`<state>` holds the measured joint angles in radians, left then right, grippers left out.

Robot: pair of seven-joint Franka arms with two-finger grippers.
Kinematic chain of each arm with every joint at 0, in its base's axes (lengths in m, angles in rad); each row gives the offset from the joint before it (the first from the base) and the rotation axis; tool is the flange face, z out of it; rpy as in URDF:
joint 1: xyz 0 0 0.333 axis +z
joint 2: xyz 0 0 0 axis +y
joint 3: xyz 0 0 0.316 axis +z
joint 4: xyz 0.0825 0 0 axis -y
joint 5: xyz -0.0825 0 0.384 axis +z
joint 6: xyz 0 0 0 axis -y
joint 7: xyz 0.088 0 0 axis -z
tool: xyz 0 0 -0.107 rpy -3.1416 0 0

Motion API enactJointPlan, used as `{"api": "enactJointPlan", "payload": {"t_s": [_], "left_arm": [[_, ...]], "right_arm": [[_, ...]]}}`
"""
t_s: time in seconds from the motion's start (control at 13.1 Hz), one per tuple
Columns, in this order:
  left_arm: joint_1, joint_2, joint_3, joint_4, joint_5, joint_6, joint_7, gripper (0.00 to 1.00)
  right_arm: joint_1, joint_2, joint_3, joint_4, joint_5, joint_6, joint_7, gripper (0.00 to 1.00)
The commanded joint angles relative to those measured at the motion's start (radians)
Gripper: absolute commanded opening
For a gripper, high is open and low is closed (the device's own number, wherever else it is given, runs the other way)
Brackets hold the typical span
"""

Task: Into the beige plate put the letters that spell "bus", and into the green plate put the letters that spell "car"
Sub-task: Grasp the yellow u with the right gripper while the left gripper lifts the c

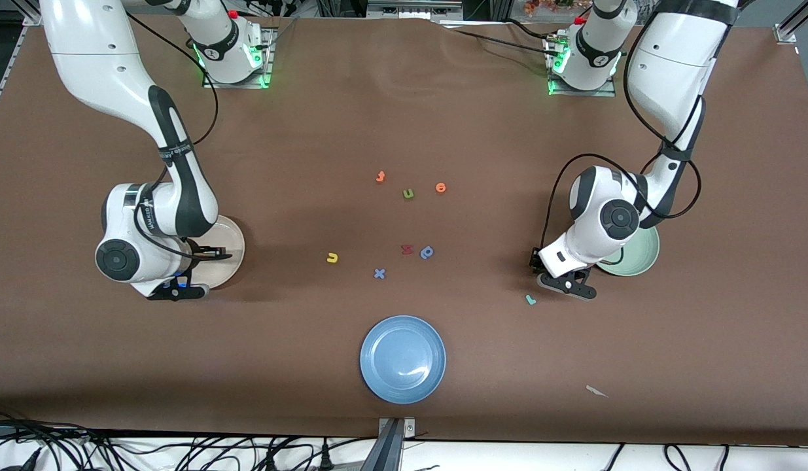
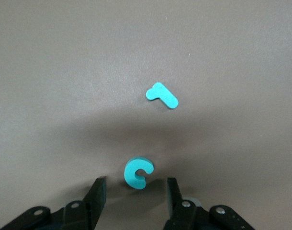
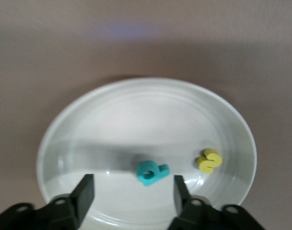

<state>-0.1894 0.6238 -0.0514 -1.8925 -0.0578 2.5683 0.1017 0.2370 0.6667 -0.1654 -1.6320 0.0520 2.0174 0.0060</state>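
Now, line by line:
Right gripper (image 3: 131,191): over the beige plate (image 1: 237,245) at the right arm's end of the table; its two dark fingers (image 3: 84,194) stand apart with nothing between them.
Beige plate contents: a teal "b" (image 3: 152,173) lies on the plate floor between the spread fingers, apart from both; a yellow "s" (image 3: 209,160) lies near it, also in the plate.
Left gripper (image 2: 135,191): low over the table just beside the green plate (image 1: 642,258), on the side toward the table's middle; fingers (image 2: 95,194) spread, gripping nothing.
Teal "c" (image 2: 138,173): on the tabletop between the left fingertips, touching neither as far as the wrist view shows; hidden under the gripper in the front view.
Teal "r" (image 1: 530,299): flat on the table near the left gripper, nearer the front camera than the green plate.
Yellow "u" (image 1: 332,258): alone on the table, toward the right arm's end from the middle cluster.
Yellow "a": cannot tell where it is; much of the green plate is hidden by the left arm.
Middle cluster: orange letters (image 1: 380,176), a green "u" (image 1: 408,193), a red letter (image 1: 407,249), a darker blue rounded letter (image 1: 427,252) and a blue "x" (image 1: 379,273), all loose on the table.
Blue plate (image 1: 402,358): nearest the front camera.
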Motion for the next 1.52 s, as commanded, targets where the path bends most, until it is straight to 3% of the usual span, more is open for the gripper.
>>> {"api": "enactJointPlan", "payload": {"t_s": [0.0, 0.23, 0.3, 0.53, 0.84, 1.07, 1.22, 1.45], "left_arm": [[-0.019, 0.017, 0.019, 0.027, -0.010, 0.001, 0.013, 0.61], [-0.021, 0.027, 0.019, 0.029, -0.010, 0.001, 0.013, 0.60], [-0.024, 0.027, 0.021, 0.032, -0.010, 0.001, 0.015, 0.56], [-0.024, 0.028, 0.021, 0.039, -0.010, 0.001, 0.013, 0.28], [-0.024, 0.028, 0.022, 0.039, -0.008, 0.001, 0.013, 0.12], [-0.024, 0.014, 0.022, 0.039, -0.005, 0.000, 0.013, 0.01], [-0.015, -0.031, 0.031, 0.030, 0.016, -0.020, 0.010, 0.00], [0.042, -0.128, 0.031, 0.026, 0.059, -0.182, 0.044, 0.00]], "right_arm": [[0.039, -0.027, 0.009, 0.055, 0.006, -0.051, 0.069, 1.00], [0.123, -0.024, 0.012, 0.115, 0.009, -0.052, 0.239, 0.99], [0.160, -0.018, 0.015, 0.124, 0.008, -0.048, 0.314, 0.99], [0.242, 0.020, 0.018, 0.141, 0.009, 0.039, 0.495, 0.99], [0.271, 0.059, 0.096, 0.141, 0.040, 0.127, 0.718, 0.99], [0.295, 0.086, 0.113, 0.136, 0.068, 0.213, 0.775, 0.99], [0.303, 0.109, 0.113, 0.130, 0.065, 0.253, 0.772, 0.99], [0.320, 0.126, 0.113, 0.120, 0.058, 0.264, 0.759, 0.99]]}}
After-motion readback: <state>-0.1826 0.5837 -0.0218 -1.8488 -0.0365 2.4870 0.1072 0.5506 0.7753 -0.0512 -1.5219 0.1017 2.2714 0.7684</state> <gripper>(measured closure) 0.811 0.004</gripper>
